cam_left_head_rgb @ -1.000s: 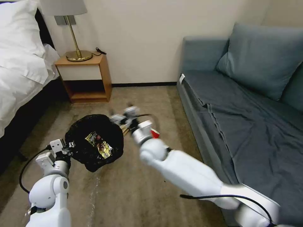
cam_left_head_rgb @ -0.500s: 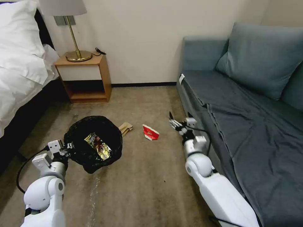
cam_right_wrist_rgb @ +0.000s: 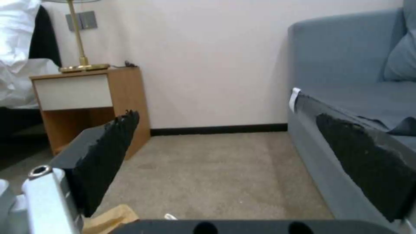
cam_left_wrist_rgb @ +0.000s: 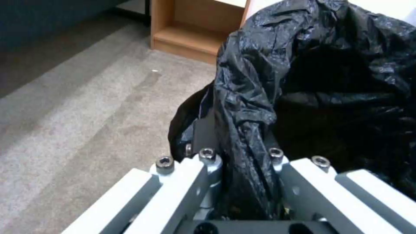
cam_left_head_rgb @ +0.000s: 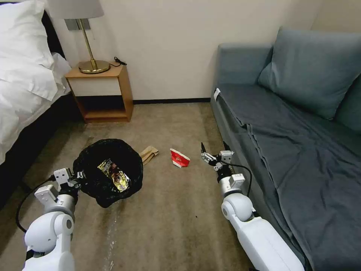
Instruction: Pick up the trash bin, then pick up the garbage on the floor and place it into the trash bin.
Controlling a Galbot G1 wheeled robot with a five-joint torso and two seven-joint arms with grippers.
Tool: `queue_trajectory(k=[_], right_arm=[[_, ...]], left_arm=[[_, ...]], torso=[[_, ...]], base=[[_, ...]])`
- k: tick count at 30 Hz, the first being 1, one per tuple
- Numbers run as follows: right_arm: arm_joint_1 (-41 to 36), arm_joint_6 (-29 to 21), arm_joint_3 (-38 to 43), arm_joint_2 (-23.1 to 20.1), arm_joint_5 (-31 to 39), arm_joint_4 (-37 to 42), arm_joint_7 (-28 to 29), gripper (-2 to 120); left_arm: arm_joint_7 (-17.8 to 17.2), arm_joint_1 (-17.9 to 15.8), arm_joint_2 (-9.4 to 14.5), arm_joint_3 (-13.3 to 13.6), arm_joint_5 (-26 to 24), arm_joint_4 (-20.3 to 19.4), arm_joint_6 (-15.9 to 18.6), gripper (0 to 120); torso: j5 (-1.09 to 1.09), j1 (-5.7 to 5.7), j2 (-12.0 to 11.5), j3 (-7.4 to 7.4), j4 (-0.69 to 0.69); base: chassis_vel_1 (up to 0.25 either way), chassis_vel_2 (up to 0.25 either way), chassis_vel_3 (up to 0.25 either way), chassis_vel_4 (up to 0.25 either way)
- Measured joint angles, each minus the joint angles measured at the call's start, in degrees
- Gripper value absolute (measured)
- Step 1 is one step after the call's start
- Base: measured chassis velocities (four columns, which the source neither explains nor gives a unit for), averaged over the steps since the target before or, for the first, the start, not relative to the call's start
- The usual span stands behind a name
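The trash bin (cam_left_head_rgb: 98, 181), lined with a crinkled black bag (cam_left_wrist_rgb: 329, 81), hangs just above the carpet at the left. My left gripper (cam_left_head_rgb: 77, 175) (cam_left_wrist_rgb: 240, 152) is shut on its left rim. Inside the bin lies a shiny yellow-brown wrapper (cam_left_head_rgb: 114, 174). On the floor right of the bin lie a crumpled tan paper bag (cam_left_head_rgb: 149, 153) (cam_right_wrist_rgb: 108, 219) and a crushed red-and-white cup (cam_left_head_rgb: 179, 158). My right gripper (cam_left_head_rgb: 214, 148) (cam_right_wrist_rgb: 234, 143) hovers to the right of the cup, close to the sofa front, open and holding nothing.
A grey-blue sofa (cam_left_head_rgb: 293, 124) (cam_right_wrist_rgb: 346, 91) runs along the right. A wooden nightstand (cam_left_head_rgb: 101, 94) (cam_right_wrist_rgb: 86, 104) with a brass lamp (cam_left_head_rgb: 90, 56) stands at the back wall, next to a bed (cam_left_head_rgb: 22, 75) on the left. Open carpet (cam_left_head_rgb: 169, 226) lies in front.
My right arm has swung from beside the bin's rim across to the right and now sits near the sofa with open fingers. The bin in my left gripper has shifted slightly left.
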Motion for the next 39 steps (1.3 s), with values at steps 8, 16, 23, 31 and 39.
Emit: queue_trajectory(k=[8, 16, 23, 31, 39], right_arm=[[-0.55, -0.03, 0.1, -0.02, -0.32, 0.02, -0.56, 100], [-0.66, 0.2, 0.42, -0.03, -0.55, -0.65, -1.21, 100], [-0.38, 0.35, 0.31, -0.08, -0.5, -1.07, -1.97, 100], [-0.48, 0.35, -0.35, 0.03, -0.79, -1.15, -1.97, 100], [-0.94, 0.34, -0.51, 0.22, -0.95, -1.2, -2.22, 100]], left_arm=[[0.03, -0.31, -0.16, 0.22, 0.28, 0.0, -0.22, 4], [0.03, -0.4, -0.14, 0.19, 0.37, 0.06, -0.39, 4], [0.14, -0.46, -0.06, -0.17, 0.48, 0.18, -0.81, 4], [0.63, -0.26, -0.08, -0.64, 0.22, 0.0, -1.05, 4], [0.51, -0.05, -0.06, -0.75, -0.21, -0.76, -0.79, 4]], torso=[[0.01, 0.0, 0.0, 0.0, -0.01], [0.01, 0.0, 0.0, 0.0, -0.01], [0.0, 0.0, 0.0, 0.01, -0.01], [0.0, 0.0, 0.0, 0.01, -0.01], [0.0, 0.0, 0.0, 0.01, 0.0]], base=[[0.0, 0.0, 0.0, 0.0], [-0.041, 0.039, 0.042, -0.045], [-0.117, 0.126, 0.11, -0.109], [-0.088, 0.081, 0.091, -0.091], [-0.068, 0.086, 0.085, -0.085]])
